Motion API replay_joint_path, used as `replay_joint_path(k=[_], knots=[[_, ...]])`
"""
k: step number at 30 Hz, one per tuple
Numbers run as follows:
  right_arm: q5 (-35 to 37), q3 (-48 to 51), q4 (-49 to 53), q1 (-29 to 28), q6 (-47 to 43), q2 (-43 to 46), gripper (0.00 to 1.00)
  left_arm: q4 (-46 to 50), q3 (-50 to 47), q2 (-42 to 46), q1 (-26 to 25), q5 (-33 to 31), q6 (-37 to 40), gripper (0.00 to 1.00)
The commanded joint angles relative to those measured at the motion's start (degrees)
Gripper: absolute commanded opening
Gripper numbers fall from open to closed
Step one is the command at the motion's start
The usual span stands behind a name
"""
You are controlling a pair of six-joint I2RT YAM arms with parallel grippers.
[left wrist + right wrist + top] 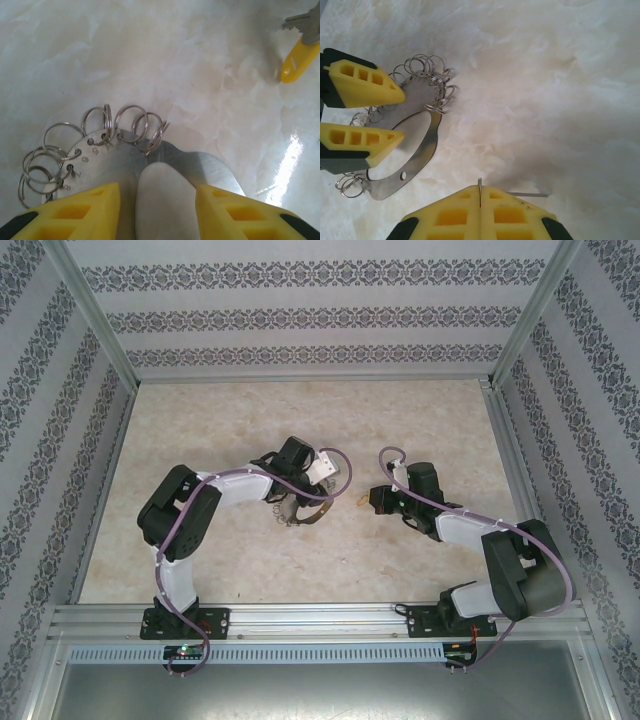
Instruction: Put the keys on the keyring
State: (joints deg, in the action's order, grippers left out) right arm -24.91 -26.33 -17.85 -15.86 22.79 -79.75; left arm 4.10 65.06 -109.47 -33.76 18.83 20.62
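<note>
The keyring point(100, 160) is a flat grey metal hoop whose rim is fringed with small silver split rings, and it lies on the marble table. My left gripper point(157, 186) stands over it with its yellow fingers apart, one on each side of the hoop's band. From the right wrist, the same left gripper point(402, 114) straddles the keyring point(427, 147). My right gripper point(479, 187) is shut on the key, whose thin silver edge shows between the fingertips. The key's yellow head point(299, 57) hangs to the right of the hoop, apart from it. From above, the key point(362, 499) sits between both grippers.
The marble table point(300, 420) is walled with patterned panels on three sides and edged by aluminium rails point(320, 618) at the front. Both arm bases sit on the near rail. Cables loop over each wrist.
</note>
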Motion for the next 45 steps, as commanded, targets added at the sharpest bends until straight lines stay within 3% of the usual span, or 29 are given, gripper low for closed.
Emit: replay_joint_path(k=[1, 20, 32, 38, 43, 45], knots=[[-1.04, 0.78, -1.9, 0.35, 0.94, 0.75, 0.0, 1.17, 2.57, -1.9, -0.43, 0.42, 1.34, 0.43], [-1.11, 0.54, -1.85, 0.69, 1.21, 0.06, 0.0, 1.38, 5.76, -6.2, -0.26, 2.17, 2.13, 0.32], [-1.12, 0.15, -1.75, 0.69, 1.3, -0.41, 0.0, 0.47, 5.51, -6.38, 0.25, 3.91, 0.83, 0.31], [-1.11, 0.28, -1.65, 0.71, 1.27, -0.32, 0.0, 0.13, 5.52, -6.98, 0.27, 4.0, 0.47, 0.18], [-1.11, 0.16, -1.55, 0.71, 1.29, -0.32, 0.0, 0.55, 5.87, -7.56, 0.34, 4.47, 0.64, 0.0], [-1.11, 0.2, -1.58, 0.69, 1.24, -0.23, 0.0, 0.43, 5.79, -7.45, 0.36, 4.6, 0.62, 0.0]])
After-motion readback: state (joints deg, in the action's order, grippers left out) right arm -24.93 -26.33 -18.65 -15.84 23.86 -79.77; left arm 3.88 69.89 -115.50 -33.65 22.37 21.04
